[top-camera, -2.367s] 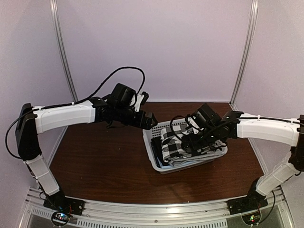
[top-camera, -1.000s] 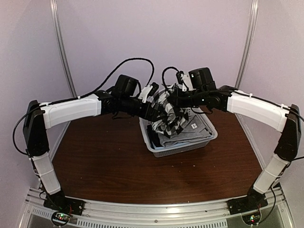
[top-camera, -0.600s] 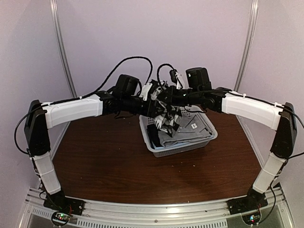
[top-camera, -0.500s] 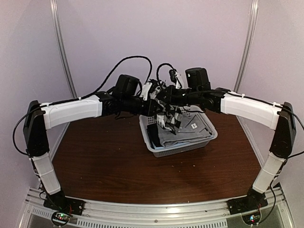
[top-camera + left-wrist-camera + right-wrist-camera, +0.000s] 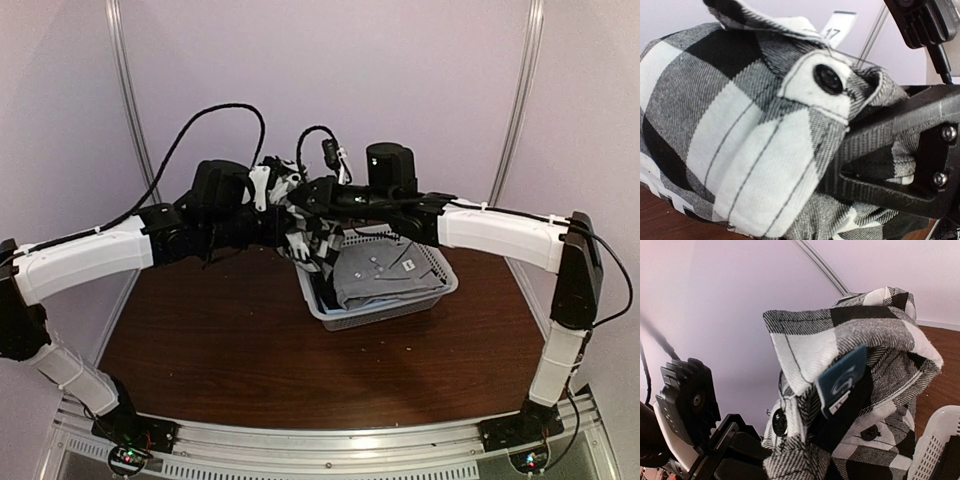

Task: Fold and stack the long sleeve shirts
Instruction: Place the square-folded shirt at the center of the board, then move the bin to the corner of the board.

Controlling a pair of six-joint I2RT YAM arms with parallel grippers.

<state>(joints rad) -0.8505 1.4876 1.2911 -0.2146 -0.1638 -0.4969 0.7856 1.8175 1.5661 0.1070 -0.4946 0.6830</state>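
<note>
The black-and-white checked long sleeve shirt [image 5: 306, 238] hangs bunched in the air over the left rim of the white lattice basket [image 5: 385, 313]. My left gripper [image 5: 288, 216] and right gripper [image 5: 312, 197] meet at its top, both shut on the cloth. The checked cloth [image 5: 740, 135] fills the left wrist view, where my own jaw shows at the right. In the right wrist view the collar with a blue label [image 5: 842, 380] shows. The plain grey shirt [image 5: 375, 275] with small white buttons lies in the basket.
The basket stands at the back middle of the brown table [image 5: 230, 345], its rim at the lower right [image 5: 936, 450] of the right wrist view. Metal frame posts [image 5: 135, 120] rise at the back left and back right. Cables loop above both wrists.
The left gripper has shut on the checked shirt. Both arms have carried the shirt up and to the left, out of the basket. The grey shirt now lies uncovered.
</note>
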